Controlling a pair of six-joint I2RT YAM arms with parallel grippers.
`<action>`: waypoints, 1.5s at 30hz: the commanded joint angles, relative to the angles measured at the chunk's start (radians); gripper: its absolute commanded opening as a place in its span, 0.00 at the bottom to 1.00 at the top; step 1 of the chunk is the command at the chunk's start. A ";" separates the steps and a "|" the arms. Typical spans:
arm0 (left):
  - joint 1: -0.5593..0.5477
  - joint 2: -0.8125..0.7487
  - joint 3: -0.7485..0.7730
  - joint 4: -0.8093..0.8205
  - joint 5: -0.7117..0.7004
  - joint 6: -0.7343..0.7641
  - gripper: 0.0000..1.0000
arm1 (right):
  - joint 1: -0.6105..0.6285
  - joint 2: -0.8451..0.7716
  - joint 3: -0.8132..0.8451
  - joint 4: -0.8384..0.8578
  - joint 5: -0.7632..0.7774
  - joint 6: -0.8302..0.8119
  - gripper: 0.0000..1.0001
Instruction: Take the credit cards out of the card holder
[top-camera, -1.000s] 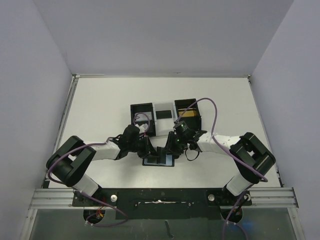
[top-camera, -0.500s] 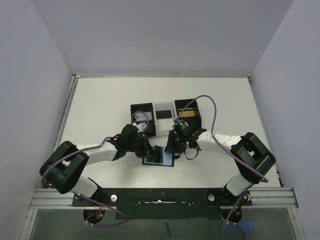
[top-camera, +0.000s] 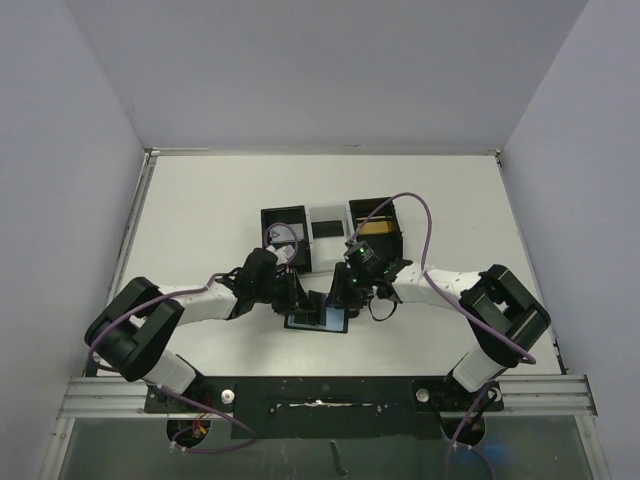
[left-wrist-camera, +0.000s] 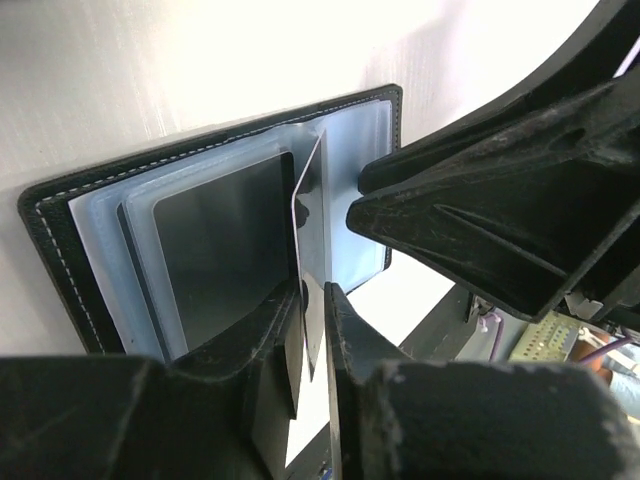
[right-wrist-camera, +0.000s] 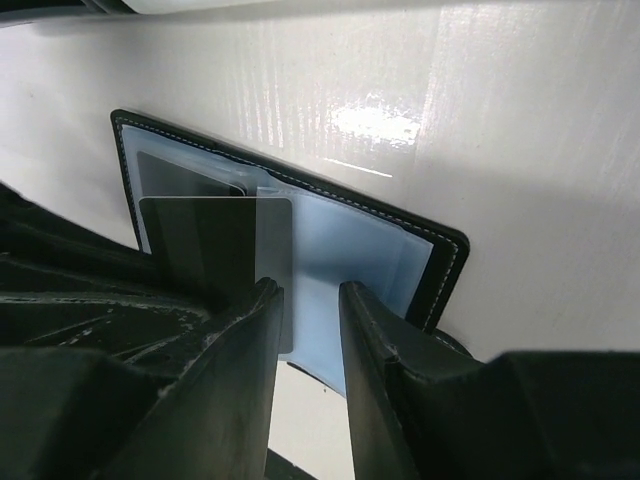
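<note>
Surface (top-camera: 200, 220): white, flat, closed in by pale walls on the left, the right and the far side.
Card holder (top-camera: 330, 322): lies spread open and flat at the middle of the near part, black cover down, blue-grey pockets up.
Left box (top-camera: 283, 211): black, open-topped, just beyond the card holder.
White box (top-camera: 327, 213): between the two black boxes, in one row with them.
Right box (top-camera: 372, 202): black, open-topped, right end of that row.

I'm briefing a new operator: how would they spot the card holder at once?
On the white table, look nearer than the black boxes, between the left gripper and right gripper. The card holder lies open and flat there, alone in showing blue-grey pockets.
</note>
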 joint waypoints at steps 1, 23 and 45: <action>-0.002 0.049 0.027 0.115 0.077 -0.019 0.17 | 0.004 0.009 -0.025 0.042 -0.025 0.015 0.31; 0.011 -0.242 0.017 -0.185 -0.204 0.033 0.00 | 0.008 -0.040 0.098 -0.165 0.155 -0.101 0.30; 0.063 -0.487 -0.029 -0.279 -0.374 0.025 0.00 | 0.059 0.090 0.111 0.071 -0.067 -0.065 0.31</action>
